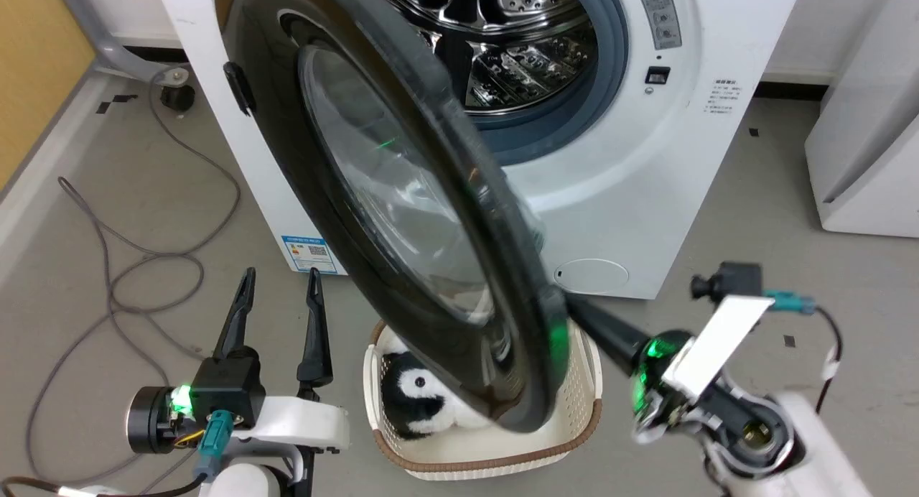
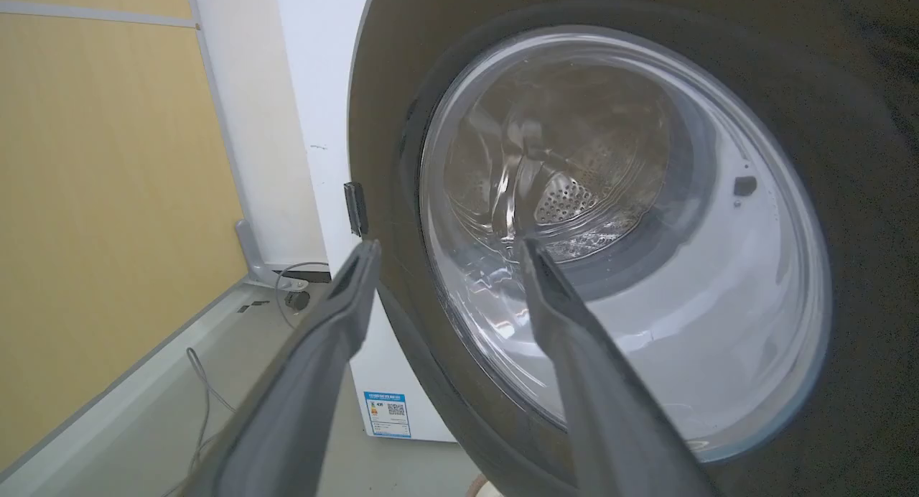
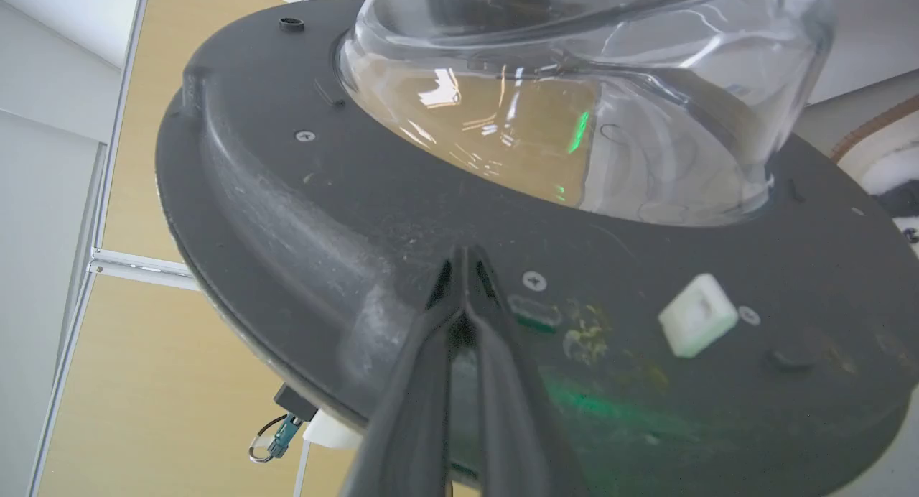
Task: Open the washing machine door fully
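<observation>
We count one washing machine [image 1: 646, 181], one door [image 1: 388, 195], one basket [image 1: 585, 389], one plush toy [image 1: 420, 400], one grey cable [image 1: 108, 267] and two grippers. A second white appliance [image 1: 869, 159] stands at the far right, apart from the washer.

The drum [image 1: 517, 44] is open to view inside its grey gasket [image 1: 617, 52]; we see bare perforated steel and cannot make out any laundry in the part shown. The basket sits on the floor just before the washer. It holds the black-and-white plush, which the door's lower rim partly covers in the head view.

The door is swung out from the washer's front, hinged on our left side and standing at an angle, its free edge hanging over the basket. Its glass bowl bulges toward the drum side. A blue label [image 1: 310, 254] and a round flap [image 1: 592, 276] sit low on the washer's front.

Our left gripper [image 1: 281, 278] is at the lower left of the head view, fingers pointing up and spread apart with nothing between them. It is near the door's outer face, not touching it. From the left wrist we look between those fingers [image 2: 337, 324] at the glass.

Our right gripper [image 3: 459, 256] reaches in from the lower right behind the door's free edge. Its two fingers are pressed together, tips meeting, and they lie at the dark inner face beside a screw [image 3: 533, 281]. We cannot tell whether the tips press on that face.
</observation>
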Controlling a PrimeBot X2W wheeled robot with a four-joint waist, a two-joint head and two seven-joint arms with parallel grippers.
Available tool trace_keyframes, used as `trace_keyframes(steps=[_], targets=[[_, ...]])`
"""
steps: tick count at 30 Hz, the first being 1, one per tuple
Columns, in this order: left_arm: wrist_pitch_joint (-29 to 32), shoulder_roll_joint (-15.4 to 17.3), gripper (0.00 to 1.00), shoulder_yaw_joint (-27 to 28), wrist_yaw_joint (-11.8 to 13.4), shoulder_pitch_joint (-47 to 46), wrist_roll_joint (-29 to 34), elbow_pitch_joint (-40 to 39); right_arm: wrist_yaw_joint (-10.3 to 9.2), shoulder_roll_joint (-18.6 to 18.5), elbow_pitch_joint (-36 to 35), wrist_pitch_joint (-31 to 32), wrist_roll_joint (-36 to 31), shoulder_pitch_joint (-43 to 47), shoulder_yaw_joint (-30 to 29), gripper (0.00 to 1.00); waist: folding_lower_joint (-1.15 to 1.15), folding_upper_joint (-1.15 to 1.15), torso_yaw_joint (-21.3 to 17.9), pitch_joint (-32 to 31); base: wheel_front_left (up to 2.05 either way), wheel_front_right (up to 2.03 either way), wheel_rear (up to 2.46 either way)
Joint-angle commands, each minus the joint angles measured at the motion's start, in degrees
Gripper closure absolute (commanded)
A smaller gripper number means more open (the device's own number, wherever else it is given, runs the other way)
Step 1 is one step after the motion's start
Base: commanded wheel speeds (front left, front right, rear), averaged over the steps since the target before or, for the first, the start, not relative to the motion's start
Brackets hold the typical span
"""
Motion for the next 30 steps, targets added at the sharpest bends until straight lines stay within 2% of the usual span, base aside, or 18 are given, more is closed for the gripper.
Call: trace_keyframes(steps=[1, 21, 25, 30], targets=[[-0.32, 0.05, 0.00, 0.05, -0.18, 0.70, 0.36, 0.24, 0.30, 0.78, -0.86, 0.31, -0.16, 1.41, 0.77, 1.00, 0.01, 0.00, 0.15, -0.25, 0.00, 0.00, 0.00], [-0.32, 0.05, 0.00, 0.24, 0.02, 3.46, 0.18, 1.52, 0.30, 3.21, -5.98, 0.55, -0.61, 10.62, 9.07, 1.00, 0.01, 0.00, -0.07, -3.63, 0.00, 0.00, 0.00], [-0.32, 0.05, 0.00, 0.48, -0.02, 3.78, 0.18, 1.63, 0.30, 2.72, -7.22, -1.45, -1.80, 10.91, 8.13, 1.00, 0.01, 0.00, -0.60, -3.98, 0.00, 0.00, 0.00], [-0.32, 0.05, 0.00, 0.72, -0.12, 3.87, 0.03, 1.73, 0.30, 1.30, -10.83, -10.14, -6.91, 10.18, 4.95, 1.00, 0.01, 0.00, -1.23, -4.39, 0.00, 0.00, 0.00]])
